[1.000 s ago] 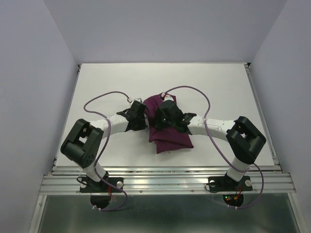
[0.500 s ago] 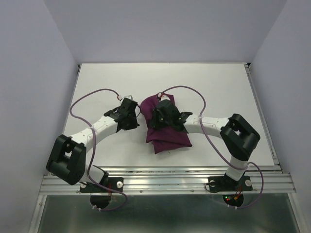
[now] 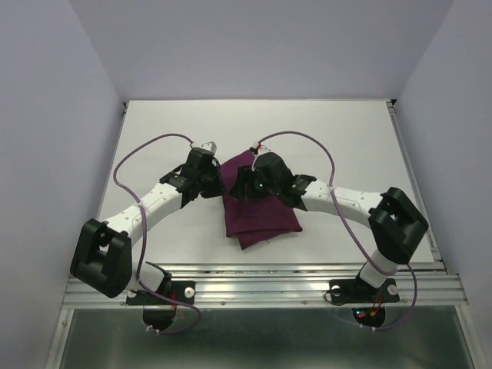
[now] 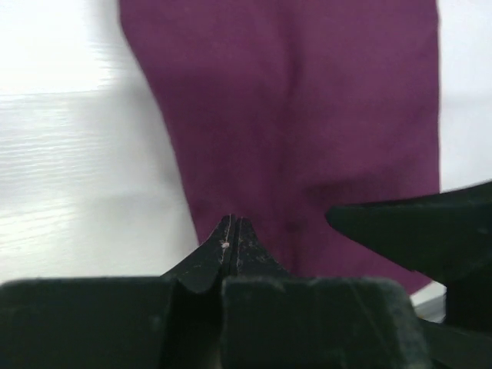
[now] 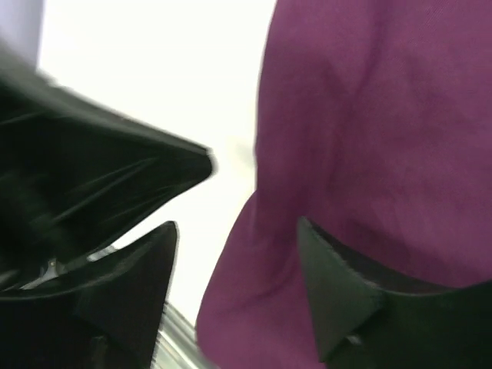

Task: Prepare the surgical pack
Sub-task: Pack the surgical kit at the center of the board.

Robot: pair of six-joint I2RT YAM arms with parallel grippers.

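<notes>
Lying bundled on the table (image 3: 346, 138), nearest the arm bases: purple cloth (image 3: 265, 219), probably soft, light, floppy, slumping when lifted. Hovering farther back at its left edge: left gripper (image 4: 233, 231) clamped tight, right gripper (image 5: 237, 224) gaping over the folds. Pinching a loose corner, likely best.

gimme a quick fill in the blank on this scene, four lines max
1. The cloth lies on a table whose colour is ___.
2. Open or shut: the left gripper is ___.
3. Open or shut: the right gripper is ___.
4. The cloth's colour is ___.
Missing words: white; shut; open; purple.
</notes>
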